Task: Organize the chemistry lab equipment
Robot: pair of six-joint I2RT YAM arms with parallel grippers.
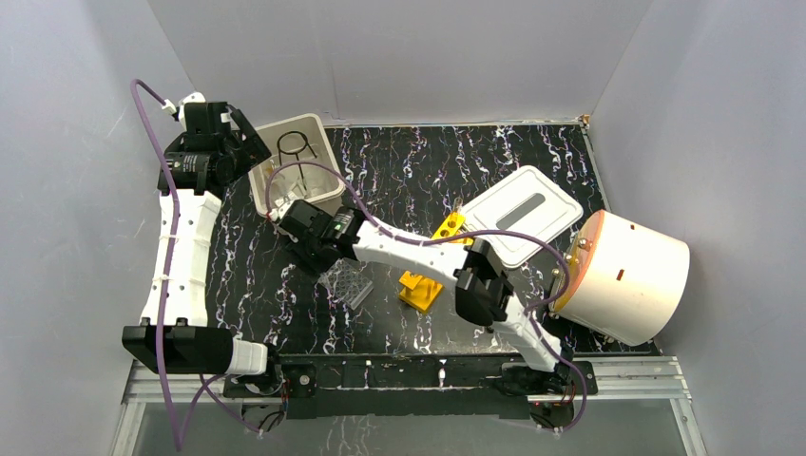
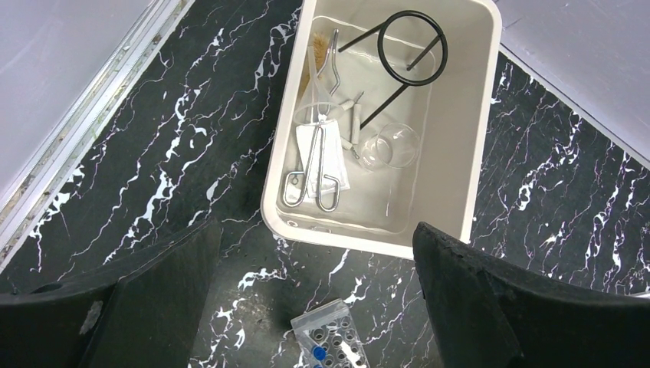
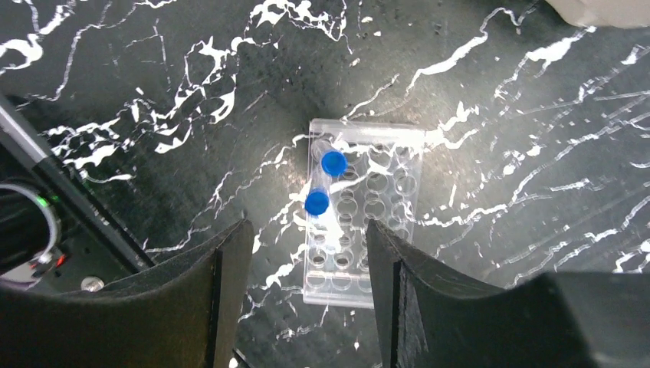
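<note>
A clear ridged tray [image 3: 375, 230] with rows of holes lies on the black marble table and holds two blue-capped tubes [image 3: 325, 182]. My right gripper [image 3: 306, 245] is open and hovers over the tray's near end, its jaws on either side of it. The tray also shows in the top view [image 1: 347, 283] and the left wrist view [image 2: 333, 341]. My left gripper [image 2: 316, 245] is open and empty above the table, just left of the beige bin [image 2: 460, 153]. The bin holds a black wire loop [image 2: 412, 46], metal tongs [image 2: 314, 165] and a clear glass beaker [image 2: 391, 146]. A yellow tube rack [image 1: 432, 261] lies mid-table.
The bin's white slotted lid [image 1: 523, 214] lies right of centre. A big white cylinder with an orange face [image 1: 627, 275] lies on its side at the right edge. Grey walls enclose the table on three sides. My right arm [image 1: 418, 249] reaches across the middle.
</note>
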